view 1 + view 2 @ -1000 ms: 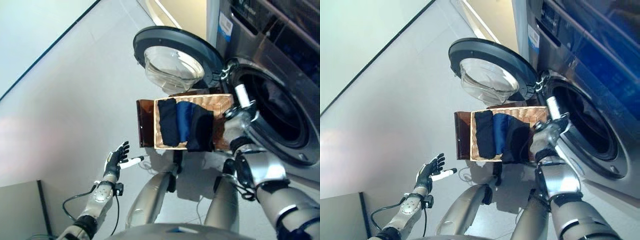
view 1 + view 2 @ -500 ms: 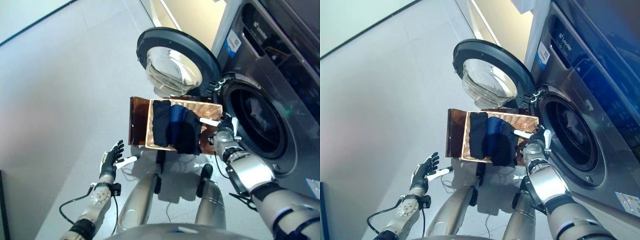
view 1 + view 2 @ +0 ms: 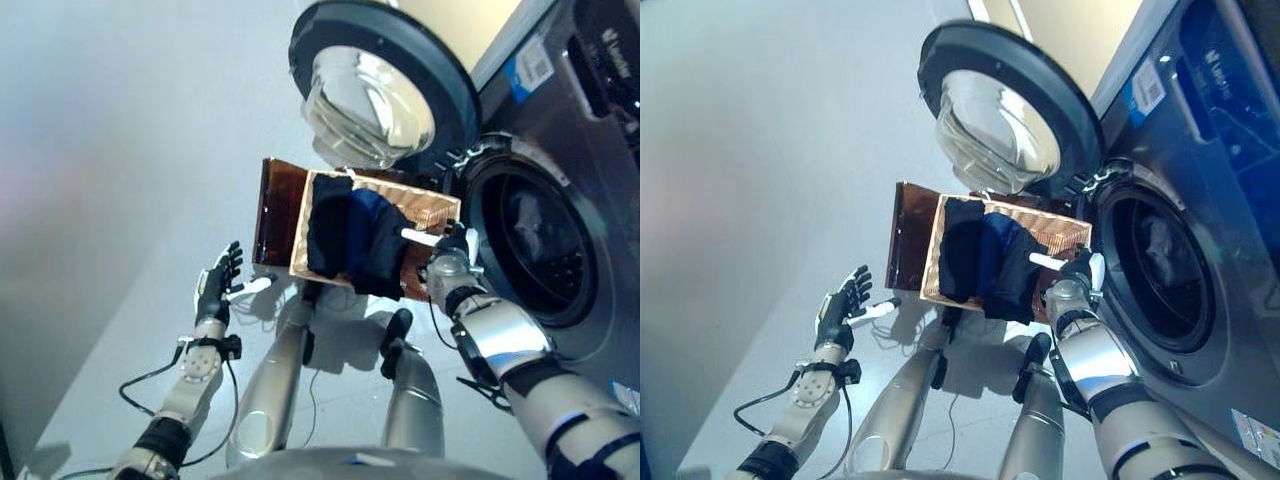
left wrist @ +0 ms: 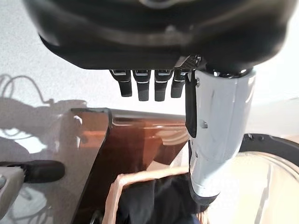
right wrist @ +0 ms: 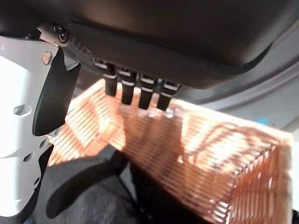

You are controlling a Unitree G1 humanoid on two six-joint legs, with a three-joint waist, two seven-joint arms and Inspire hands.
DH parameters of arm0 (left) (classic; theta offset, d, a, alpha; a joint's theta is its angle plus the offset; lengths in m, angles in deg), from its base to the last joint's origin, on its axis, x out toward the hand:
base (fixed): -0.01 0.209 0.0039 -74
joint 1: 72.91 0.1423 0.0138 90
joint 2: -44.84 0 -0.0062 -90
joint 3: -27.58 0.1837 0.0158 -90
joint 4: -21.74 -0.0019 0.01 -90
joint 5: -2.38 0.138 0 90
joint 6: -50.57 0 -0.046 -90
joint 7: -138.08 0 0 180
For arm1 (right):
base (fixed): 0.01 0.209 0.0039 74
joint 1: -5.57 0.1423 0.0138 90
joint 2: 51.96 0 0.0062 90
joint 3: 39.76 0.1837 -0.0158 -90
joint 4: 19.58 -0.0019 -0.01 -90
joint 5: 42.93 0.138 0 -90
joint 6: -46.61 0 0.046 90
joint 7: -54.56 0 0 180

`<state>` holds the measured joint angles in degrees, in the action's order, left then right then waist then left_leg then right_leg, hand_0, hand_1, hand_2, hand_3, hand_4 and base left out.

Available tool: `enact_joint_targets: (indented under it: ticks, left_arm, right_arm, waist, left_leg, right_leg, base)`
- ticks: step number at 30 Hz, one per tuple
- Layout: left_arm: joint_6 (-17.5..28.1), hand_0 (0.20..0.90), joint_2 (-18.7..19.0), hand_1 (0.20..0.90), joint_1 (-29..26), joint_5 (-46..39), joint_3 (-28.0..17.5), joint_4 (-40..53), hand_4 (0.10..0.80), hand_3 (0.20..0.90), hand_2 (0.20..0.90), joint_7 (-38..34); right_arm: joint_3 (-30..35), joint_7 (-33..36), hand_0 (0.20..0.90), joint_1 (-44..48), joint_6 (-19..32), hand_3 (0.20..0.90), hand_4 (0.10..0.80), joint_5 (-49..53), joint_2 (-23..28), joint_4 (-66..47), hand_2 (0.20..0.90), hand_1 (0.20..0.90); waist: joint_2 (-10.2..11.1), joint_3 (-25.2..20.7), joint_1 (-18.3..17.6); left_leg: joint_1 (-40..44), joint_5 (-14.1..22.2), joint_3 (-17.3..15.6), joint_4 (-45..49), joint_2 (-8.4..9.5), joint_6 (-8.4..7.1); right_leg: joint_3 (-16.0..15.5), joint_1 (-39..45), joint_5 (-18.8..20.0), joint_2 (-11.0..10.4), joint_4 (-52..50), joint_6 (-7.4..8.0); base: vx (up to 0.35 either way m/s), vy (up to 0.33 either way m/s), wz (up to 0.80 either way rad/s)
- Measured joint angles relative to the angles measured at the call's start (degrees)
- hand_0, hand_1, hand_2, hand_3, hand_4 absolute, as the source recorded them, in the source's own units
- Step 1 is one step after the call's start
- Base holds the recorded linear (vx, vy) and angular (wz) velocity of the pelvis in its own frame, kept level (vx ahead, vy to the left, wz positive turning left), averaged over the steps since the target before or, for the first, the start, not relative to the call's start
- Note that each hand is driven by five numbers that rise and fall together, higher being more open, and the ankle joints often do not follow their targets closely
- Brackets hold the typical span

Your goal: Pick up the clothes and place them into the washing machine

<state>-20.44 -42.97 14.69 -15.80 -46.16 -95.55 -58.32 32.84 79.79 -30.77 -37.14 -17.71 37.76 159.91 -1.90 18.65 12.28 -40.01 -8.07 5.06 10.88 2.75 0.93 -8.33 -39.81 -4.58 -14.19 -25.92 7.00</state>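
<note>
Legibly nothing: blue label [image 3: 535,68] (print blurred) on washing machine [image 3: 590,200].

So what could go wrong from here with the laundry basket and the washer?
The right robot hand is open at the basket's right edge, so it could nudge the basket rather than grip cloth. The dark clothes hang over the near rim and might slip to the floor. The open door crowds the basket.

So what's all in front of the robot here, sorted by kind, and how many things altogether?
Washing machines: 1, the washing machine, door open.
Baskets: 1, the basket.
Brown stands under the basket: 1, the stand.
Dark clothes piled in the basket: about 3, a blue one between two black ones.
Robot hands: 2, left robot hand open, right robot hand at the basket's edge.
Total: about 8.
</note>
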Motion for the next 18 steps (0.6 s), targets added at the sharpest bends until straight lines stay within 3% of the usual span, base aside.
enact_joint_targets:
  ticks: [10,18]
  left_arm:
    - [0.3,0.900,0.2,0.900,-0.9,0.6,-0.5,7.9,0.800,0.900,0.900,-2.5]
    - [1.5,0.900,0.4,0.900,-1.7,3.6,-3.0,15.8,0.800,0.900,0.900,-4.4]
  right_arm:
    - [0.0,1.0,0.900,1.7,0.1,0.900,0.800,0.7,-0.2,-0.5,0.900,0.900]
    - [0.0,1.4,0.900,3.0,0.2,0.900,0.800,2.4,0.2,-0.4,0.900,0.900]
  waist:
    - [0.8,0.6,2.7]
    - [1.3,0.8,4.5]
  left_leg:
    - [-2.6,0.0,1.4,0.6,0.24,0.00]
    - [-5.6,-0.2,2.4,1.1,0.45,-0.29]
  right_leg:
    - [-0.8,-1.6,-1.2,0.0,-0.9,0.02]
    - [-3.6,-2.8,-3.4,-0.9,-3.0,0.22]
  base:
    - [0.048,-0.003,0.10]
    - [0.044,-0.030,0.25]
